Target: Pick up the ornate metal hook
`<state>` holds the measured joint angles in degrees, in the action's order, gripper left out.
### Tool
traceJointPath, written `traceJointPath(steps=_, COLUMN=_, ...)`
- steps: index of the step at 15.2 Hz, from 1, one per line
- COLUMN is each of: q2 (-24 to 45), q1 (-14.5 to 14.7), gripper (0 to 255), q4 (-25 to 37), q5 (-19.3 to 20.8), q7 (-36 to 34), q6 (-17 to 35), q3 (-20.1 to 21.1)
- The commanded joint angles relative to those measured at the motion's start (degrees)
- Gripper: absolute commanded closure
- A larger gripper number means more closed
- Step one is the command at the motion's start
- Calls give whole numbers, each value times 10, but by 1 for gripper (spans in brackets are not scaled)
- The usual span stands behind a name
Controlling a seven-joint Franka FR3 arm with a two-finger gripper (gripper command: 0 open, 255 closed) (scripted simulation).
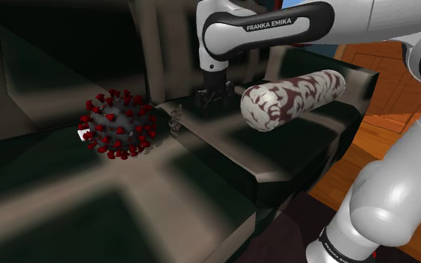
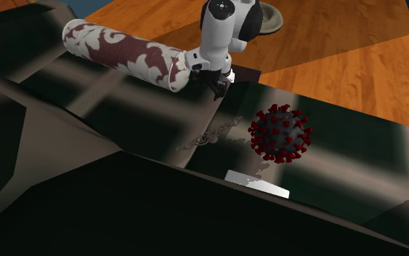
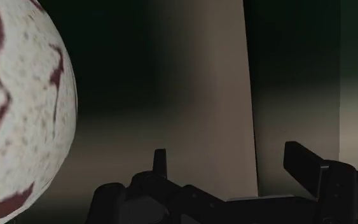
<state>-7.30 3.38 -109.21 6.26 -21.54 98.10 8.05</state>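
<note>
Grey and thin, the scrolled hook lies flat on the dark surface, just beside the red-spiked ball; likely light, stiff and slick, hugging the surface, so best pinched across its narrow stem from above; counting outward in the shoulder view: one ball, one hook, one gripper near it, fingers spread wide and empty, one patterned bolster behind

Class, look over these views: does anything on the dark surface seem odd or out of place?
Yes: a red-spiked grey ball, like a virus model, sits on the dark surface. Beside it the small ornate hook lies flat rather than hanging. Nothing looks spilled or broken.
</note>
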Motion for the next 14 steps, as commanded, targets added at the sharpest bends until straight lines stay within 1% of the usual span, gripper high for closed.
traceJointPath(steps=1, q2=48, q1=4, gripper=0, q4=46, q5=7, q7=-14, q6=2, q3=8)
traceJointPath(steps=6, q2=161, q1=20, gripper=0, q4=165, q5=30, q7=-44, q6=-4, q3=21)
traceJointPath(steps=11, q2=288, q1=45, gripper=0, q4=320, q5=57, q7=-65, q6=-34, q3=25)
traceJointPath(steps=12, q2=302, q1=48, gripper=0, q4=339, q5=59, q7=-67, q6=-39, q3=25)
traceJointPath(steps=14, q2=300, q1=47, gripper=0, q4=322, q5=59, q7=-69, q6=-23, q3=25)
